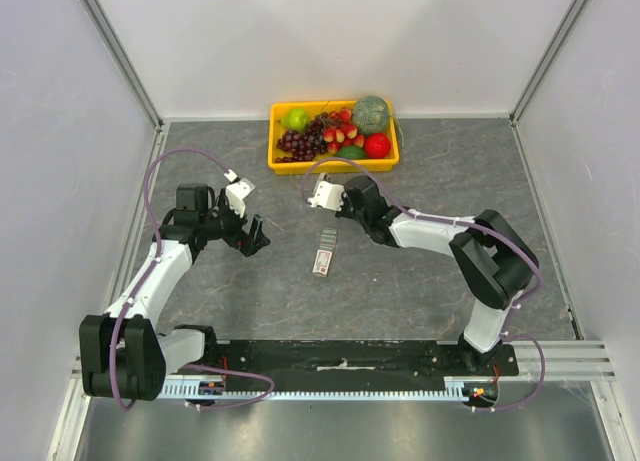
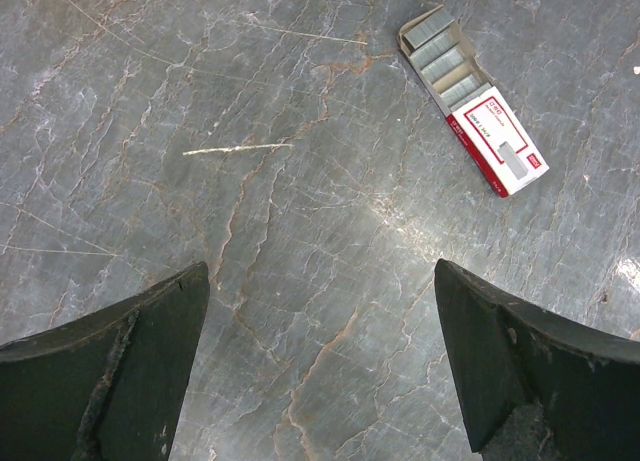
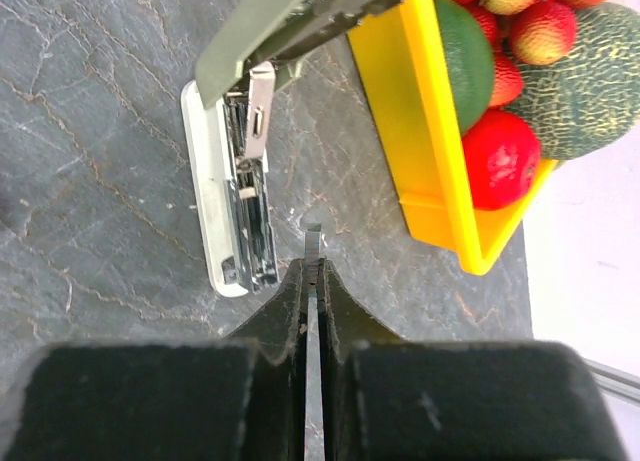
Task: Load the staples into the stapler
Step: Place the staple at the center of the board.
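Observation:
The stapler (image 1: pixel 325 193) lies open on the table in front of the fruit tray; in the right wrist view its lid is raised over the white base (image 3: pixel 210 171) and the bare metal channel (image 3: pixel 250 211). My right gripper (image 3: pixel 313 271) is shut on a thin silvery strip of staples (image 3: pixel 314 243), whose tip pokes out just right of the channel's near end. The staples box (image 1: pixel 323 253), red and white, lies mid-table; in the left wrist view the box (image 2: pixel 497 141) is slid open with silvery strips (image 2: pixel 440 53) showing. My left gripper (image 2: pixel 320 311) hovers open over bare table, left of the box.
A yellow tray (image 1: pixel 330 165) of toy fruit stands at the back centre, its corner (image 3: pixel 420 196) close to the right of the stapler. White walls enclose the table on three sides. A metal rail runs along the near edge.

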Robot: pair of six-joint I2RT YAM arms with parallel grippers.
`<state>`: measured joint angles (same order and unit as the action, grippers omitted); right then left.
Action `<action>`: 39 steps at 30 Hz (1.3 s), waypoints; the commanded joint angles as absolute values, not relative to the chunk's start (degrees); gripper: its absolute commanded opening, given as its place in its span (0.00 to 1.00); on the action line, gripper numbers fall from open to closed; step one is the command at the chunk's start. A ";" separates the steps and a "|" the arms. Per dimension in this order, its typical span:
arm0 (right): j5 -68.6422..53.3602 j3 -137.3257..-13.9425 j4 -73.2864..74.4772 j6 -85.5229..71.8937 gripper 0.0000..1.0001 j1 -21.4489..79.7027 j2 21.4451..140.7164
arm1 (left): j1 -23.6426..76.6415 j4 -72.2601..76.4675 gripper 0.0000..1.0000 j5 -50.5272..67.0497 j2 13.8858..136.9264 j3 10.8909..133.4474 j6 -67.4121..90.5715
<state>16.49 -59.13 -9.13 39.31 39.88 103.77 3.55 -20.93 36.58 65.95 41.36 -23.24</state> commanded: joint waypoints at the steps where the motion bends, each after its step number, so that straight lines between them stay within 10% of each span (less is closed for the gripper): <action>1: 15.39 -56.43 -10.37 41.66 0.07 40.25 96.08 | 3.16 -20.57 1.00 38.14 64.95 41.75 -23.20; 39: 25.14 -34.19 -16.09 48.16 0.09 52.82 94.04 | 2.90 -20.57 1.00 37.35 62.75 41.84 -23.20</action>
<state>24.25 -34.24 -14.37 47.44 52.25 93.36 3.33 -20.93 36.53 64.01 41.34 -23.24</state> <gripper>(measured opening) 0.082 0.993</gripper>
